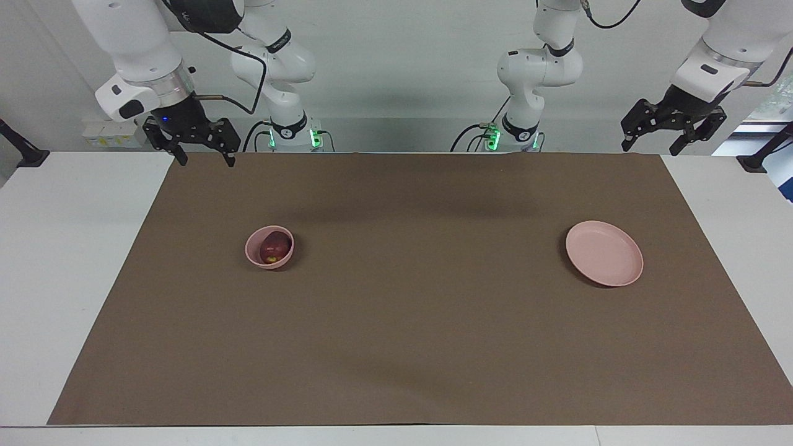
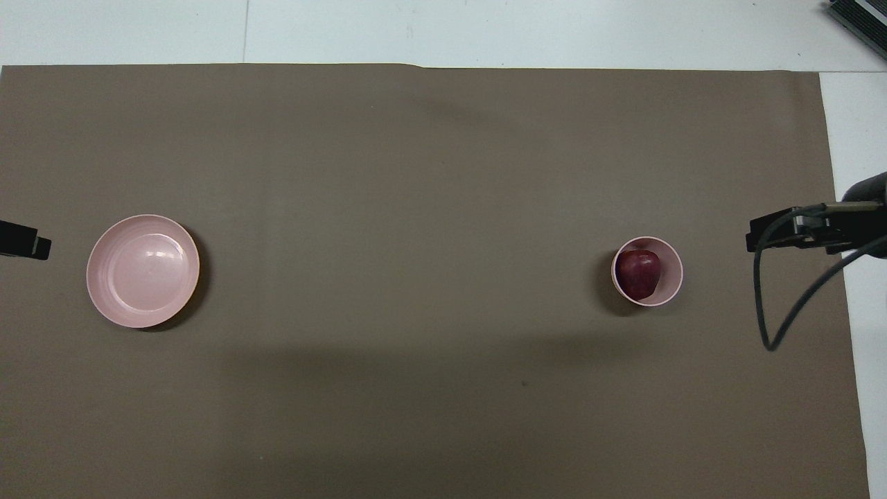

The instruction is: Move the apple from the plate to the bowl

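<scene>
So the apple (image 1: 275,248) is already sitting in the little pink bowl (image 1: 253,253), down on the mat well below and clear of the right gripper (image 1: 204,152), which hangs up at the mat's edge with fingers spread and nothing in them. The left gripper (image 1: 675,139) waits open too, raised above the robots' edge of the mat, with the bare pink plate (image 1: 604,253) well below it. Looks like a firm, smooth, fairly light apple, so I'd pinch it across its widest middle, since the skin could slip.
</scene>
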### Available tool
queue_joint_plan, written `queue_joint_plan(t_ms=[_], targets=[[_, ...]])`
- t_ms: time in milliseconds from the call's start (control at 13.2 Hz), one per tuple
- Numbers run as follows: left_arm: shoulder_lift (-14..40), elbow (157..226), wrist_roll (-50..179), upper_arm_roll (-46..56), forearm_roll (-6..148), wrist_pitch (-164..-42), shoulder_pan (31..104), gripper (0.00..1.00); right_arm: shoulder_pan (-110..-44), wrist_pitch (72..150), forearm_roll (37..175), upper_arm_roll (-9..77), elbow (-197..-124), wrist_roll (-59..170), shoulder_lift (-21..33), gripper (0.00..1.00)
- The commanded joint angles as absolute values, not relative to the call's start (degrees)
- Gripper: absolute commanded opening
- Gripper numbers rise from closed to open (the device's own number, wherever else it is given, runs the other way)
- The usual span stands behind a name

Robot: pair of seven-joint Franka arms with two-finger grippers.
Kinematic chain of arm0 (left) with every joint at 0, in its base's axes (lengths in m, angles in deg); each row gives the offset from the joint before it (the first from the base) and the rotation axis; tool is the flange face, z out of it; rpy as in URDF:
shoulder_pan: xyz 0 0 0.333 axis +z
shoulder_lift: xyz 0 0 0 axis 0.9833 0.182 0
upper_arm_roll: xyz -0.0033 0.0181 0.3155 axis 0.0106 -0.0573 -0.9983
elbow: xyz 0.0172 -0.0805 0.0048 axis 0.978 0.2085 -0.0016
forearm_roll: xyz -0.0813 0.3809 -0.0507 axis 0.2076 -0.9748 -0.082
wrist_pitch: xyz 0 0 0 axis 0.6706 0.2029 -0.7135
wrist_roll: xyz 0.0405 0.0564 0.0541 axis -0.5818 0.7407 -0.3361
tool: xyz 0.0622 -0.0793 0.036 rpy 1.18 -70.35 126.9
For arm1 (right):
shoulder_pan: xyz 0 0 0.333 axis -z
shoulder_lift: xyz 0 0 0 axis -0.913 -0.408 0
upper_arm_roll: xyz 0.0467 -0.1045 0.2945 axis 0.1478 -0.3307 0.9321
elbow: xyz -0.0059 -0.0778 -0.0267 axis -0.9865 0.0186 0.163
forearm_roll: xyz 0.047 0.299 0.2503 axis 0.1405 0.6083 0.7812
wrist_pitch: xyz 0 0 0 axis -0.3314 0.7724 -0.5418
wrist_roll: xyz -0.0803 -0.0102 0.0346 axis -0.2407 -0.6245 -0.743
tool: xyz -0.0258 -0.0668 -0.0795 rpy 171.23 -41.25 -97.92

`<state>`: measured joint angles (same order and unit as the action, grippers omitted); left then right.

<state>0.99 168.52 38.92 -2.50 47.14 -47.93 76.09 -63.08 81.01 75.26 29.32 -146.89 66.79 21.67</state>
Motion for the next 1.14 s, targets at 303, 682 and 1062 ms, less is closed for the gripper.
queue_joint_plan(t_ms=[303,682,1062], targets=[[0.44,168.53,38.90,-2.32,46.33,-47.14,76.35,1.00,-62.49,80.36,74.56,30.00,-146.43,67.25,21.15,1.00],[0.44,168.53,38.90,-2.32,46.33,-47.22,76.26,1.00,-62.49,80.62,74.55,30.00,-146.44,67.42,21.15,1.00],[0.44,168.53,38.90,-2.32,46.33,-47.22,76.35,1.00,-62.49,80.62,74.55,30.08,-146.44,67.69,21.15,1.00]])
